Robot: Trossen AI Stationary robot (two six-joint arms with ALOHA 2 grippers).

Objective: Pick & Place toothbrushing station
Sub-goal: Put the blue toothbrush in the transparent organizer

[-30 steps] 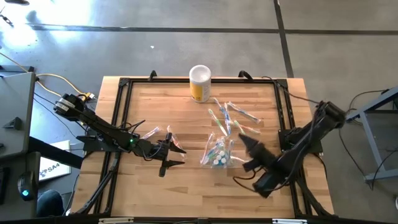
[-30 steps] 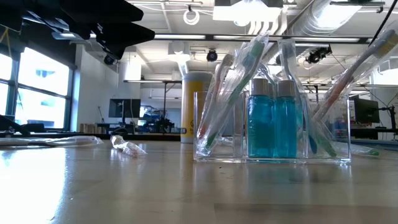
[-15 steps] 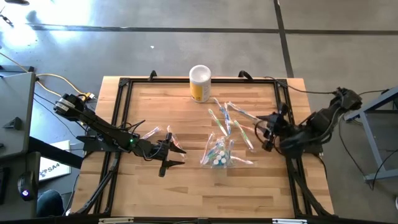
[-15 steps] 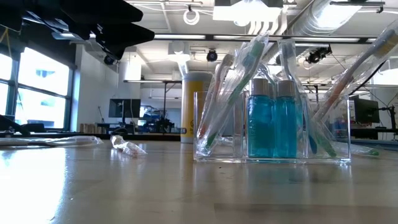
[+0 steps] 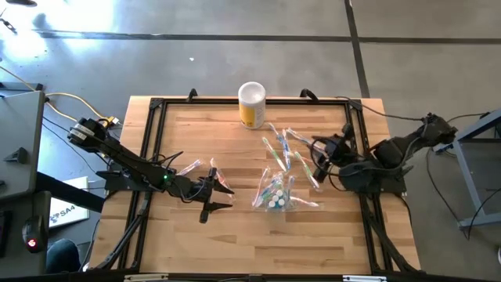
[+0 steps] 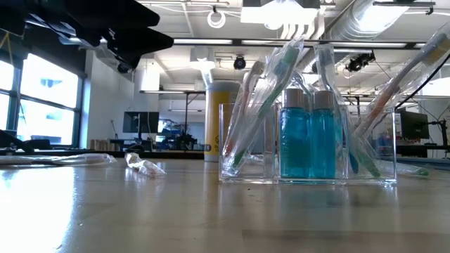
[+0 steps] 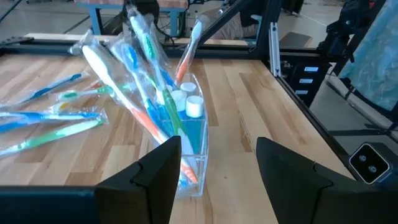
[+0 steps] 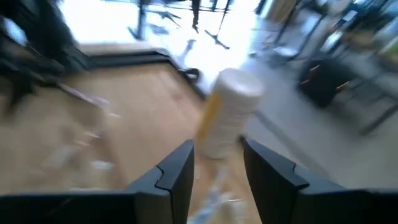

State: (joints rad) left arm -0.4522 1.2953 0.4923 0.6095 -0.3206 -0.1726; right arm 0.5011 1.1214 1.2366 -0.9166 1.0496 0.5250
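We see the clear holder near the table's middle, with teal bottles standing upright in it and toothbrushes leaning out. More wrapped toothbrushes lie scattered beyond it, towards the yellow canister. The right gripper, jaws parted and holding nothing, sits well above the level of those loose brushes (clearly the nearer arm), facing them from the right across their long axes. The left gripper, also parted and empty, waits left of the holder.
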